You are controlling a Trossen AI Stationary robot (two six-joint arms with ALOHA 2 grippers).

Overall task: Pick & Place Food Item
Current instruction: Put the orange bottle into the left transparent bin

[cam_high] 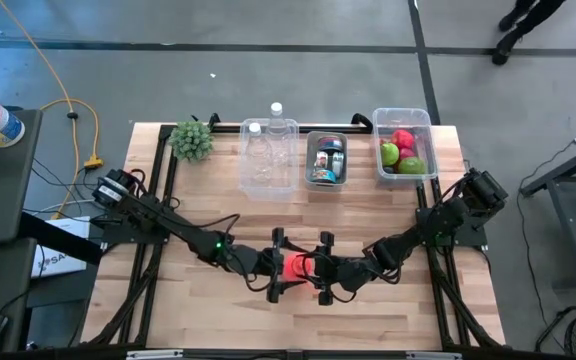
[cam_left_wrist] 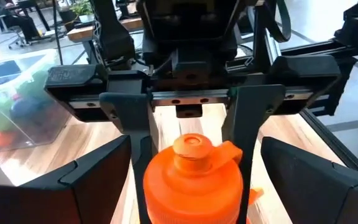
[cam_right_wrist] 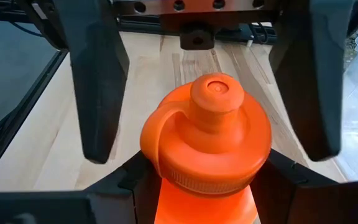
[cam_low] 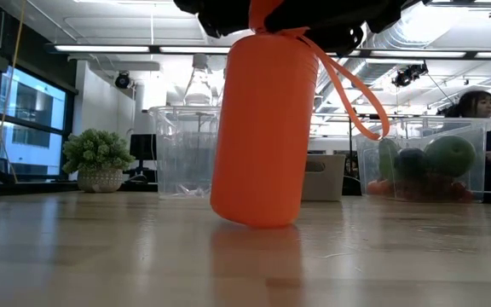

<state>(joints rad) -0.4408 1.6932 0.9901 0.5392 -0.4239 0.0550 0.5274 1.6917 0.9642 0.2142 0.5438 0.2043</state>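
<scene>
An orange bottle (cam_high: pixel 296 266) with a screw lid and a carry loop (cam_low: pixel 356 94) stands at the table's middle near the front, leaning. Its base (cam_low: pixel 254 217) is on the wood. My right gripper (cam_right_wrist: pixel 207 186) reaches in from the right and is shut on the bottle's top. My left gripper (cam_left_wrist: pixel 194 155) reaches in from the left and is open. Its two fingers (cam_left_wrist: pixel 98 168) stand wide on either side of the lid without touching it. Fruit lies in a clear bin (cam_high: pixel 404 150) at the back right. My right gripper pinches the bottle just under its lid (cam_right_wrist: pixel 166 196) between its two fingers, one on each side. The fingers (cam_left_wrist: pixel 143 143) come from the table's right, slanting a little down, and lie across the bottle. The bottle leans, with its base on the table.
Along the far edge stand a small potted plant (cam_high: pixel 192 139), a clear tub with empty plastic bottles (cam_high: pixel 269 152), a grey box of cans (cam_high: pixel 326 158) and the fruit bin. Bare wood lies on both sides of the arms. A person (cam_low: pixel 482 128) sits beyond the table.
</scene>
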